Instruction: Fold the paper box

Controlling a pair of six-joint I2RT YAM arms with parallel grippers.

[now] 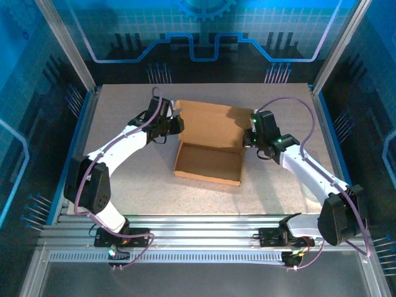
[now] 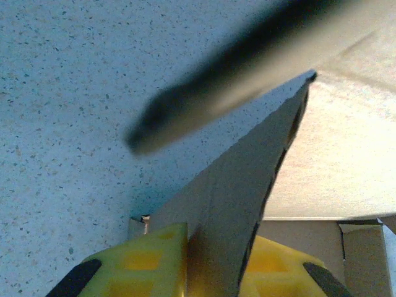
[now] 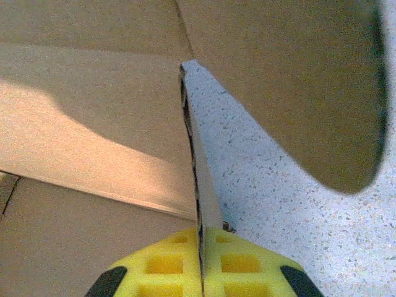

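**Fold both side flaps evenly**

The box (image 1: 209, 162) sits mid-table (image 1: 124, 185), lid open at the back. Your left gripper (image 1: 176, 126) and right gripper (image 1: 249, 140) each pinch a side flap. Move them together so the cardboard doesn't twist.

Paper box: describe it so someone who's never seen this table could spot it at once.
At the middle of the speckled table, between the two white arms, sits the paper box. It is a shallow open tray with its lid open behind, pinched at its sides by the left gripper and right gripper; its plain brown cardboard sets it apart.
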